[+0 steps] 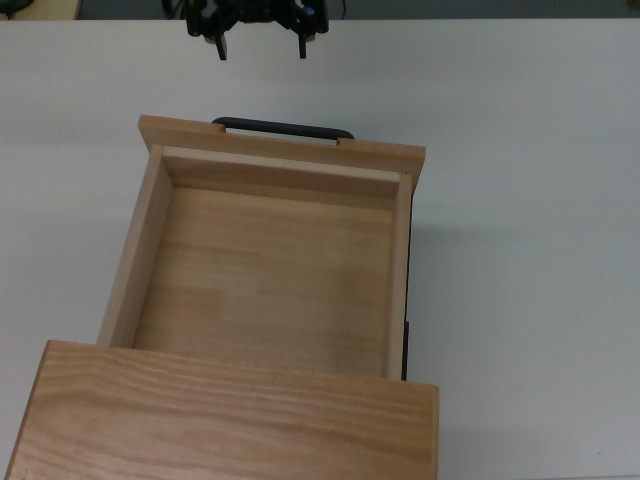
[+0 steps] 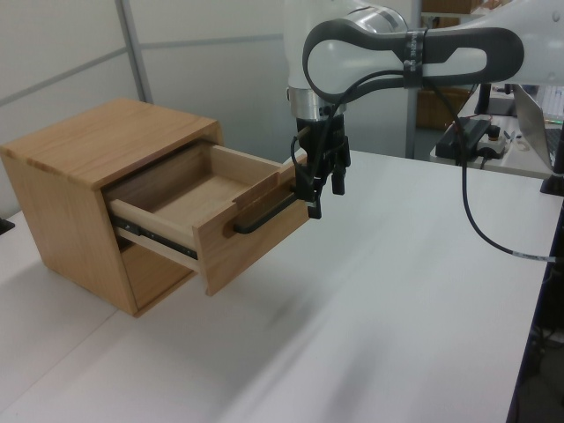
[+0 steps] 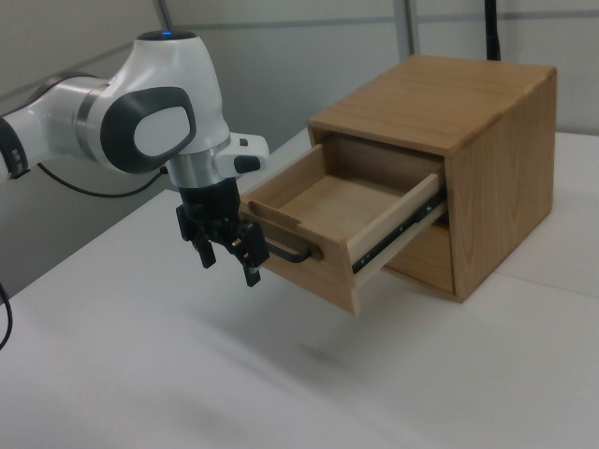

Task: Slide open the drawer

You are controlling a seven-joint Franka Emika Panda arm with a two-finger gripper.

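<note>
drawer (image 1: 270, 270): pulled well out of the cabinet (image 1: 225, 415), toward 12 o'clock in the top view; nothing lies inside.
handle (image 1: 282, 128): thin black bar on the front panel, free of any grip.
pincer (image 1: 260, 40): fingers spread apart, holding nothing, at 12 o'clock from the handle in the top view, apart from it.
top view: only the two dark fingertips and a bit of the pincer body at the upper edge.
left view: the white arm (image 2: 397, 62) bends down, the pincer (image 2: 322, 187) hangs fingers-down just off the drawer's front corner.
right view: a metal slide rail (image 3: 398, 232) along the drawer side; the pincer (image 3: 228, 258) sits at 9 o'clock from the front panel.
desk (image 2: 397, 308): plain white.
</note>
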